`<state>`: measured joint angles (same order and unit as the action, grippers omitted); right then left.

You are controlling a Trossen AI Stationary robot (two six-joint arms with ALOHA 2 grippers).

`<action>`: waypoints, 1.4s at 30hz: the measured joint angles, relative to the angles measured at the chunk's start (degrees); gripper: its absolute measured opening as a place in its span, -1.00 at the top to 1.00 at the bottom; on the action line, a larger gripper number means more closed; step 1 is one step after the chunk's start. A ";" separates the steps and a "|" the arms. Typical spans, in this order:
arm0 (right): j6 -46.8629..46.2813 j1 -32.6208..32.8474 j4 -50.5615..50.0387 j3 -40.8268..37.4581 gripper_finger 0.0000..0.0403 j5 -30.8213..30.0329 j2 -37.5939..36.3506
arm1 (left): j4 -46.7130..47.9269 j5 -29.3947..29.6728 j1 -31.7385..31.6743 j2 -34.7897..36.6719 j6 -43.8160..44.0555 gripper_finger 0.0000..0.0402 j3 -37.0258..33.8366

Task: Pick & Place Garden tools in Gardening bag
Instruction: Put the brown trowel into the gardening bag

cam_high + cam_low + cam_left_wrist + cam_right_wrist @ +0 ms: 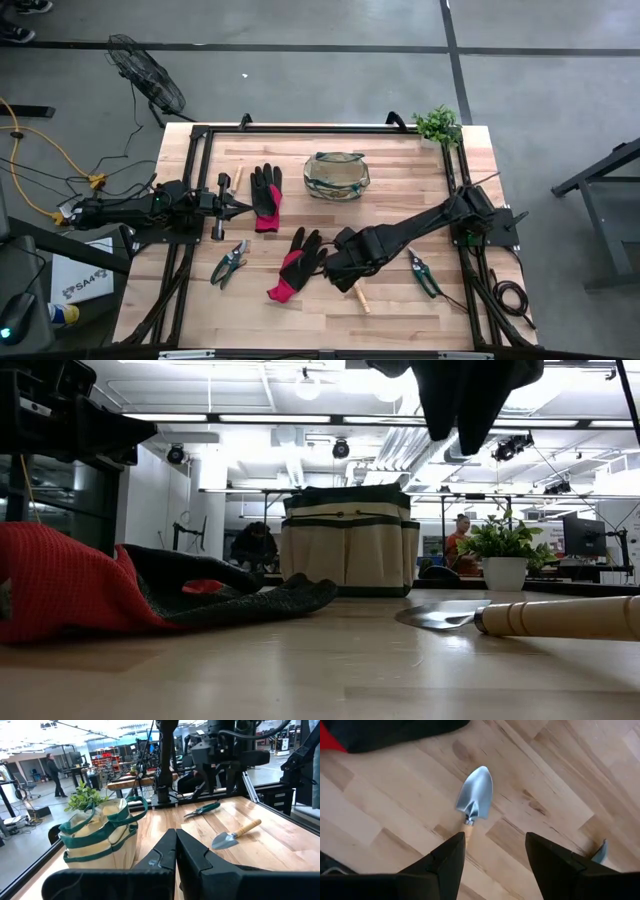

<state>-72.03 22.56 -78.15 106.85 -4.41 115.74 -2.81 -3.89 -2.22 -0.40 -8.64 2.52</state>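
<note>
A wooden-handled trowel (476, 795) lies flat on the table near its front middle, also seen as trowel (360, 298) and trowel (540, 617). My right gripper (495, 865) hangs open above it, pointing down, with the handle's blade end near one finger and nothing touched; from above it shows as my right gripper (343, 272). The gardening bag (337, 175) stands upright at the far middle. Two black-and-red gloves (266, 197), (295, 262) and two pruners (228, 262), (422, 272) lie flat. My left gripper (240, 207) rests shut at the left.
A potted plant (437, 124) stands at the far right corner. Another wooden handle (236, 179) lies near my left gripper. Black frame rails run along the table's left, right and far edges. Bare wood shows between the bag and the right arm.
</note>
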 joint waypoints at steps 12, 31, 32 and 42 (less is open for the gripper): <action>-3.85 2.41 5.49 -6.90 -0.04 3.08 0.47 | 0.00 0.01 -0.02 -0.01 0.00 0.99 0.00; -4.98 1.70 17.17 -14.09 -0.37 11.11 0.42 | 0.00 0.01 0.00 0.01 0.00 0.99 0.00; -4.98 1.53 19.01 -15.06 -0.37 11.57 0.22 | 0.00 0.01 -0.02 0.02 0.00 0.99 0.00; -4.64 0.57 29.14 -23.54 -0.37 14.29 -3.18 | 0.00 0.01 0.00 -0.01 0.00 0.99 0.00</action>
<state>-76.67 23.14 -49.01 83.30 9.88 112.56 -2.81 -3.88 -2.22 -0.40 -8.64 2.52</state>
